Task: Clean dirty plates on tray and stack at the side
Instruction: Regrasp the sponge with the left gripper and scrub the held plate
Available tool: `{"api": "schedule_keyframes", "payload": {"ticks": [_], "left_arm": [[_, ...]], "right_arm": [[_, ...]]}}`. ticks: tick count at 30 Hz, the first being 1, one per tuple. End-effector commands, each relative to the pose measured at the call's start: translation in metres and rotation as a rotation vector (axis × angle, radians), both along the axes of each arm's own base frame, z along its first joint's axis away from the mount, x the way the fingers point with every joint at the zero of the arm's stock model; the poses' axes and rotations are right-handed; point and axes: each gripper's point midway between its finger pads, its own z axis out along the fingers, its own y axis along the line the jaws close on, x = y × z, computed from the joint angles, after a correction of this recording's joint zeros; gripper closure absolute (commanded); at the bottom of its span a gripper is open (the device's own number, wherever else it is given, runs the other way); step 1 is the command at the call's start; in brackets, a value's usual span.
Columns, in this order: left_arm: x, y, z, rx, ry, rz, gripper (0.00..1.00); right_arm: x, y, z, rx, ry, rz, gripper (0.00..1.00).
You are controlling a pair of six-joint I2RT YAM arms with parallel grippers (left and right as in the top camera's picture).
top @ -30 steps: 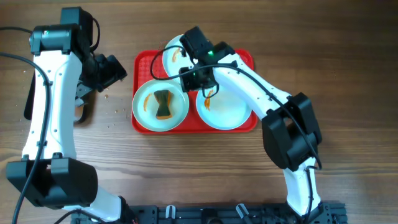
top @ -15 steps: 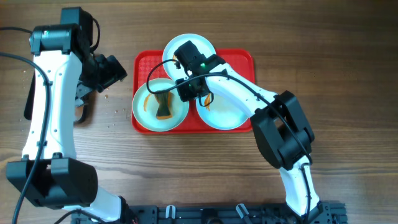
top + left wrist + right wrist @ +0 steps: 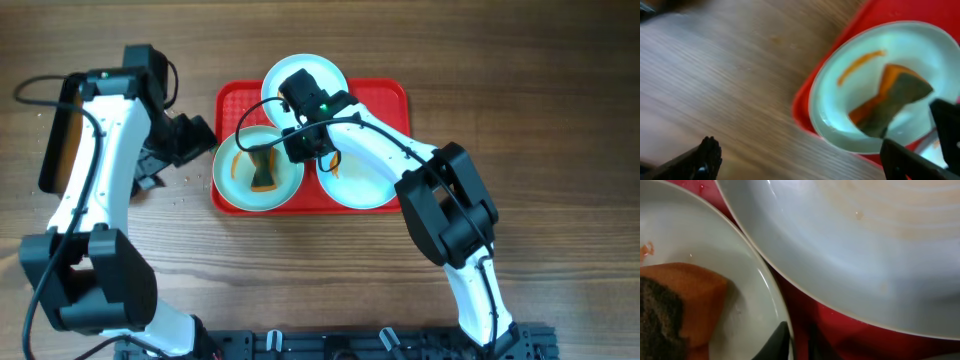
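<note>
The tray (image 3: 385,92) holds three plates: left plate (image 3: 235,187), right plate (image 3: 368,184) and far plate (image 3: 320,72). An orange sponge (image 3: 262,170) lies in the left plate beside an orange smear (image 3: 860,64). The left gripper (image 3: 197,140) hovers just left of the tray, fingers wide apart. The right gripper (image 3: 300,143) is at the left plate's right rim. Its fingers are nearly shut.

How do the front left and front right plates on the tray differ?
The left plate carries a sponge; the right plate carries none. The left plate's smear is a long streak, the right plate's a small blotch. Both are white, round and still dirty.
</note>
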Motion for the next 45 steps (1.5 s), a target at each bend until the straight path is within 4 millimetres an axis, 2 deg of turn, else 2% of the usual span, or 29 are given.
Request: {"api": "schedule_keyframes", "payload": {"ticks": [1, 4, 5, 6, 7, 9, 11, 13, 14, 16, 21, 22, 24, 29, 31, 40, 45], "left_arm": [[-0.002, -0.032, -0.026, -0.183, -0.015, -0.074, 0.11], [-0.008, -0.054, -0.057, -0.266, -0.032, -0.102, 0.22], [-0.012, -0.059, -0.066, -0.267, -0.029, -0.117, 0.36], [-0.014, -0.063, -0.071, -0.267, -0.03, -0.132, 0.44], [-0.014, -0.068, -0.073, -0.267, -0.035, -0.148, 0.45], [-0.007, -0.077, -0.074, -0.265, -0.069, -0.182, 0.57], [0.004, -0.084, -0.073, -0.264, -0.117, -0.207, 0.63], [0.01, -0.088, -0.072, -0.266, -0.148, -0.216, 0.39], [0.011, -0.088, -0.072, -0.266, -0.15, -0.219, 0.37], [0.012, -0.093, -0.072, -0.267, -0.16, -0.237, 0.38], [0.026, -0.119, -0.068, -0.271, -0.242, -0.339, 0.43], [0.027, -0.121, -0.068, -0.271, -0.25, -0.346, 0.48], [0.03, -0.118, -0.07, -0.218, -0.258, -0.357, 0.52], [0.031, -0.114, -0.072, -0.177, -0.262, -0.361, 0.51], [0.034, -0.112, -0.073, -0.161, -0.268, -0.36, 0.45], [0.047, -0.125, -0.108, -0.22, -0.257, -0.366, 0.44], [0.054, -0.127, -0.121, -0.224, -0.257, -0.33, 0.53]], "right_arm": [[-0.002, -0.004, -0.014, -0.023, 0.023, -0.011, 0.92], [-0.003, -0.004, -0.014, -0.023, 0.024, -0.011, 0.94], [-0.003, -0.003, -0.014, -0.016, 0.028, -0.008, 0.96], [-0.005, -0.001, -0.014, -0.004, 0.036, -0.004, 0.96], [-0.005, 0.0, -0.014, -0.002, 0.037, -0.003, 0.96], [-0.005, 0.0, -0.013, -0.001, 0.036, -0.003, 0.96], [-0.005, 0.0, -0.013, -0.002, 0.037, -0.003, 0.96], [-0.005, 0.0, -0.014, -0.002, 0.037, -0.003, 0.96], [-0.005, 0.0, -0.014, -0.002, 0.037, -0.003, 0.96], [-0.005, 0.0, -0.013, 0.0, 0.035, -0.003, 0.96], [-0.004, 0.0, -0.013, 0.002, 0.039, -0.018, 0.96], [-0.005, 0.0, -0.013, 0.002, 0.039, -0.017, 0.96], [-0.005, 0.0, -0.013, 0.002, 0.039, -0.018, 0.96], [-0.004, 0.0, -0.013, 0.002, 0.04, -0.018, 0.96], [-0.005, 0.0, -0.013, 0.002, 0.04, -0.018, 0.96], [-0.005, 0.0, -0.013, 0.002, 0.04, -0.018, 0.96], [-0.004, 0.0, -0.013, 0.004, 0.038, -0.019, 0.96]]}}
